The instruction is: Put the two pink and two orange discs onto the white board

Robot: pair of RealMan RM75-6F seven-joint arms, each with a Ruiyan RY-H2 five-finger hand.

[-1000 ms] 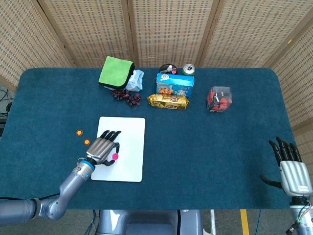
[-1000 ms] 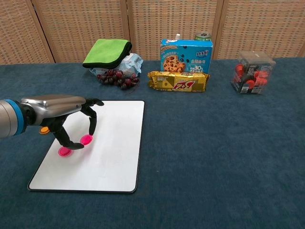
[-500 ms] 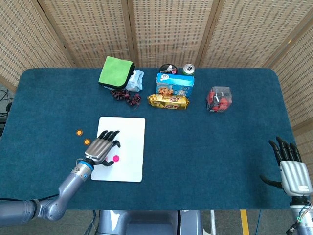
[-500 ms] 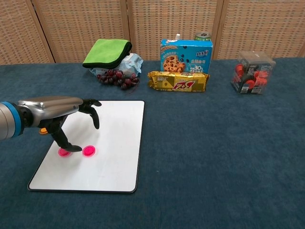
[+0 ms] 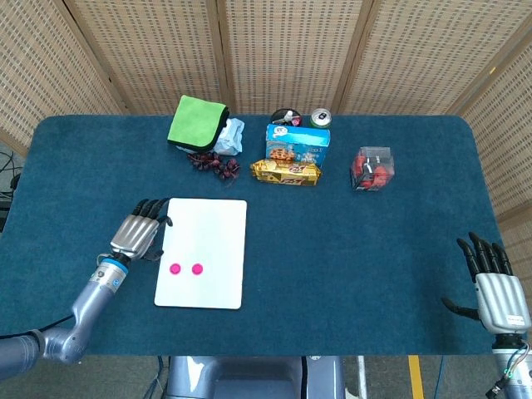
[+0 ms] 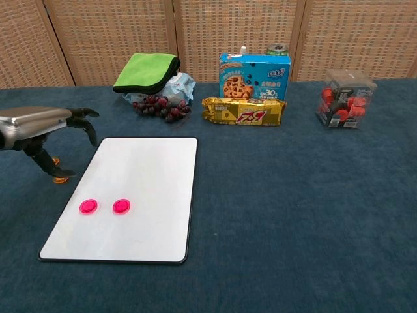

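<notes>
On the bench, the white board (image 6: 140,195) already carries both pink discs (image 6: 104,207). The left hand (image 6: 36,127) hovers just off its left edge, fingers spread and empty, directly above the two orange discs. The right hand (image 5: 496,287), open-fingered, lies well apart.

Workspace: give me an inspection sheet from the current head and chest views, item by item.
Surface: blue cloth table.
Job's things: two pink discs lie side by side on the white board; two orange discs show on the cloth left of the board, under the left hand.
Clutter: green cloth, grapes, cookie box, yellow snack pack, can, clear box of red items, all along the far side.
Hands: left hand open, beside the board's left edge; right hand open at the near right corner.
Cables: nothing seen on the table.
Surroundings: woven screens behind.
</notes>
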